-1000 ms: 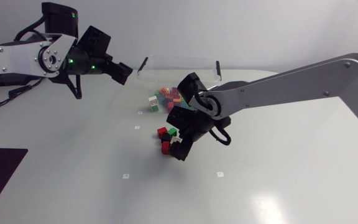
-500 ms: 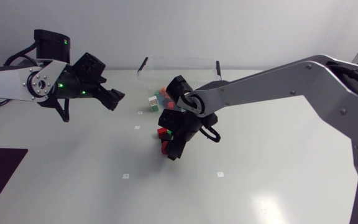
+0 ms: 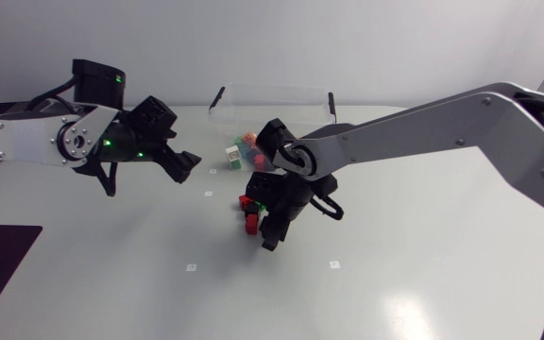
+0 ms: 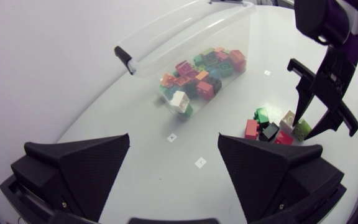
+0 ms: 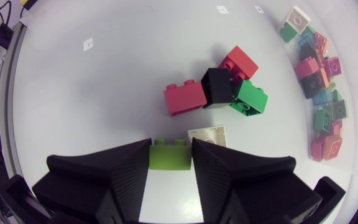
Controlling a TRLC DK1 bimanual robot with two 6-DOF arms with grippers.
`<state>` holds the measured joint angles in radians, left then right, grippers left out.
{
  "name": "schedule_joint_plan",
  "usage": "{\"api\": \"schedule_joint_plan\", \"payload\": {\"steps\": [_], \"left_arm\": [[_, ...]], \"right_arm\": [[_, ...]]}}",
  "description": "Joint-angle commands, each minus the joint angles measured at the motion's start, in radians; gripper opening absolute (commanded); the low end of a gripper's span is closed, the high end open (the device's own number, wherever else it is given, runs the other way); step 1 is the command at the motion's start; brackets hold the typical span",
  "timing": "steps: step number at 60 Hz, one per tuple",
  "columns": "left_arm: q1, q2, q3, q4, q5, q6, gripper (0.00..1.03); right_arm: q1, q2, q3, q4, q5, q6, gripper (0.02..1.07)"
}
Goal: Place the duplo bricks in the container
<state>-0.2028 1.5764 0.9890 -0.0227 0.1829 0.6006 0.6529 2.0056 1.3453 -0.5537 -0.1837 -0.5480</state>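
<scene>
Head view: the right gripper (image 3: 270, 229) sits low among loose red and green duplo bricks (image 3: 247, 201) on the table near the clear plastic container (image 3: 272, 93). Left wrist view: the left gripper (image 4: 173, 186) is spread wide and empty, facing that container. Right wrist view: the right fingers pinch a small lime-green duplo brick (image 5: 169, 154) by their tips only. A white duplo brick (image 5: 208, 134) lies just beside it on the container's side, so the lime brick may slip or drag the white one along.
</scene>
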Motion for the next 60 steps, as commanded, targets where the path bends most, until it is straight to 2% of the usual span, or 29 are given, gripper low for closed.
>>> {"api": "schedule_joint_plan", "payload": {"steps": [1,24,34,60], "left_arm": [[-0.03,0.066,-0.026,0.007,0.01,0.042,0.99],[-0.107,0.318,0.005,0.084,0.033,0.149,0.99],[-0.132,0.37,0.022,0.13,0.049,0.162,0.99],[-0.173,0.465,0.126,0.167,0.073,0.169,0.99]], "right_arm": [[-0.009,-0.065,-0.034,-0.018,0.006,-0.021,0.35],[-0.082,-0.231,-0.02,-0.04,-0.036,0.006,0.35],[-0.137,-0.269,0.048,-0.031,-0.086,0.059,0.35],[-0.207,-0.274,0.181,-0.008,-0.169,0.151,0.35]]}}
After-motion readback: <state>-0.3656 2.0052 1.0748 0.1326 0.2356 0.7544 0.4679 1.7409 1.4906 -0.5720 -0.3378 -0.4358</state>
